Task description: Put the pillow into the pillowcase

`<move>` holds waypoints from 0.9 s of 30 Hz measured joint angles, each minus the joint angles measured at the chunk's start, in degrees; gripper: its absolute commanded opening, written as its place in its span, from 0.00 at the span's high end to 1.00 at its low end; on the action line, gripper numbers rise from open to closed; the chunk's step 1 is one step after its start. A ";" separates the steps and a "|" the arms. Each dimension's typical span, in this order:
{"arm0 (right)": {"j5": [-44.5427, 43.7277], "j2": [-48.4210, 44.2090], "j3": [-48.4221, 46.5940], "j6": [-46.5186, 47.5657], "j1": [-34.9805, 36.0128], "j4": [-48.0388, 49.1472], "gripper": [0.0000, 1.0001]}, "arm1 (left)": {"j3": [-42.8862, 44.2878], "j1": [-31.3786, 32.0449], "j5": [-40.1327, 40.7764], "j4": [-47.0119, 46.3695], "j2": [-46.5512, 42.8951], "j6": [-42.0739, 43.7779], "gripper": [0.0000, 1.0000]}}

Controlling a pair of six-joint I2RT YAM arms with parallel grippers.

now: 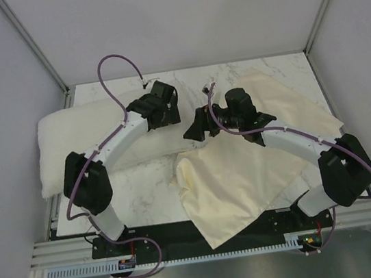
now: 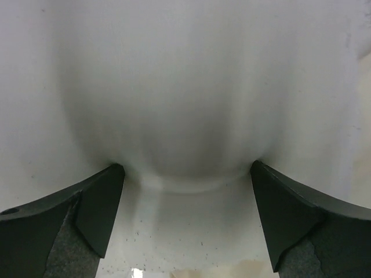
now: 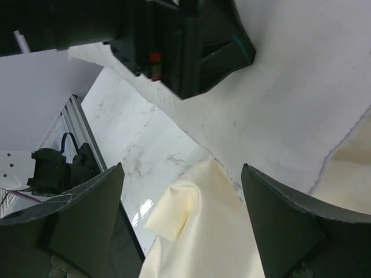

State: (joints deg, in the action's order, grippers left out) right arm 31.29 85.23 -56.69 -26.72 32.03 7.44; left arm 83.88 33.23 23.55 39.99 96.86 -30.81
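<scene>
Since the marble worktop [image 1: 144,186] has to carry both things, the pillowcase [image 1: 245,172] is spread flat from the far right corner down to the near edge. The pillow [image 1: 75,140] lies along the far left side, and its right end meets the pillowcase, I think so that it can slide in. The left gripper [image 2: 182,174] is wide, pressed on the pillow's bulge to seize it. The right gripper [image 3: 181,174], wide and empty, hovers over a pillowcase corner, probably to lift it.

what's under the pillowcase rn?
Marble table shows around the pillowcase; its near corner overhangs the table edge. The pillow lies outside it, to the left. Anything beneath the cloth is covered.
</scene>
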 measured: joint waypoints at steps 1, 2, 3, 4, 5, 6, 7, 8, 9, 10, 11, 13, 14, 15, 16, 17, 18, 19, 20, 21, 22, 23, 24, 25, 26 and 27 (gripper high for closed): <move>-0.07 -0.46 0.92 0.09 0.00 -0.28 0.08 | 0.68 -0.22 0.44 0.04 2.29 0.00 0.12; -0.35 -0.98 1.90 0.42 0.00 -0.90 0.08 | 0.87 -0.59 0.46 -0.17 4.11 -0.17 0.22; -0.85 -1.66 2.75 0.85 0.02 -2.10 0.08 | 0.72 -1.14 0.31 -0.26 5.42 -0.20 0.40; -1.60 -2.32 3.48 1.31 0.04 -3.41 0.08 | 0.20 -1.77 -0.02 -0.52 5.88 -0.50 0.40; -2.84 -3.21 4.07 1.84 0.07 -5.29 0.08 | -0.92 -2.54 -0.55 -1.46 5.55 -0.28 0.59; -3.93 -4.15 4.63 2.49 0.07 -6.84 0.08 | -2.62 -3.56 -1.64 -2.89 4.35 -0.35 0.95; -5.05 -5.05 5.14 3.19 0.22 -8.26 0.08 | -4.02 -4.50 -2.60 -4.00 2.93 -0.87 0.98; -6.45 -5.97 5.79 3.91 0.46 -9.22 0.08 | -6.01 -6.05 -4.26 -5.79 0.72 -0.66 0.98; -7.72 -6.80 6.51 4.68 0.90 -10.08 0.08 | -7.61 -7.26 -5.44 -7.19 -1.44 -0.92 0.98; -9.14 -7.41 7.19 5.55 1.84 -10.71 0.07 | -9.94 -8.87 -7.08 -8.98 -4.28 -1.29 0.98; -10.05 -7.63 7.63 6.21 2.89 -11.30 0.07 | -12.13 -10.71 -8.41 -9.99 -7.30 -1.60 0.98; -12.87 -7.02 7.91 8.04 7.13 -12.79 0.07 | -15.67 -14.40 -10.38 -10.67 -13.35 -2.54 0.98; -14.56 -6.14 7.87 8.94 9.53 -13.09 0.07 | -16.92 -16.02 -10.71 -10.51 -16.13 -2.91 0.98; -16.06 -4.98 7.65 9.73 11.76 -13.40 0.07 | -17.77 -17.07 -10.84 -10.45 -18.38 -3.19 0.98; -17.33 -3.45 7.17 10.45 14.01 -13.99 0.07 | -18.80 -18.21 -10.95 -10.32 -21.88 -3.56 0.98; -18.45 -1.77 6.60 10.99 15.67 -14.45 0.07 | -19.34 -18.64 -10.93 -10.08 -23.96 -3.74 0.98; -19.54 -0.24 5.95 11.45 16.81 -14.91 0.08 | -19.98 -19.08 -10.69 -9.64 -27.34 -3.93 0.98; -20.61 1.73 5.05 11.98 17.81 -15.21 0.09 | -20.28 -19.26 -10.38 -9.20 -29.99 -4.04 0.98; -21.88 3.61 4.04 12.41 18.40 -15.54 0.09 | -20.48 -19.43 -10.12 -8.57 -32.65 -4.11 0.98; -23.04 5.46 3.04 12.79 18.73 -15.74 0.11 | -20.50 -19.54 -9.92 -8.09 -35.08 -4.11 0.98; -24.57 7.26 1.88 13.14 18.91 -15.87 0.22 | -20.50 -19.69 -9.84 -7.87 -36.63 -4.11 0.98; -26.18 8.79 0.81 13.35 18.97 -15.98 0.38 | -20.48 -19.82 -9.62 -7.56 -38.21 -4.11 0.98; -28.39 10.73 -0.48 13.42 19.04 -15.85 0.54 | -20.48 -19.98 -9.49 -7.23 -39.30 -4.11 0.98; -30.42 12.39 -1.49 13.00 18.97 -15.52 0.83 | -20.48 -20.06 -9.33 -6.95 -39.82 -4.13 0.98; -32.06 13.79 -2.10 12.02 18.71 -15.10 0.95 | -20.48 -20.11 -9.18 -6.69 -40.04 -4.15 0.98; -33.22 14.78 -2.32 10.32 18.14 -14.56 1.00 | -20.48 -20.11 -9.14 -6.47 -40.00 -4.17 0.98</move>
State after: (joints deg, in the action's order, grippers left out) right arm -1.93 100.01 -59.00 -16.40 50.17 -7.11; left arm 63.40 13.13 14.41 33.52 56.86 -34.98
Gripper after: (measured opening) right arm 0.124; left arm 0.070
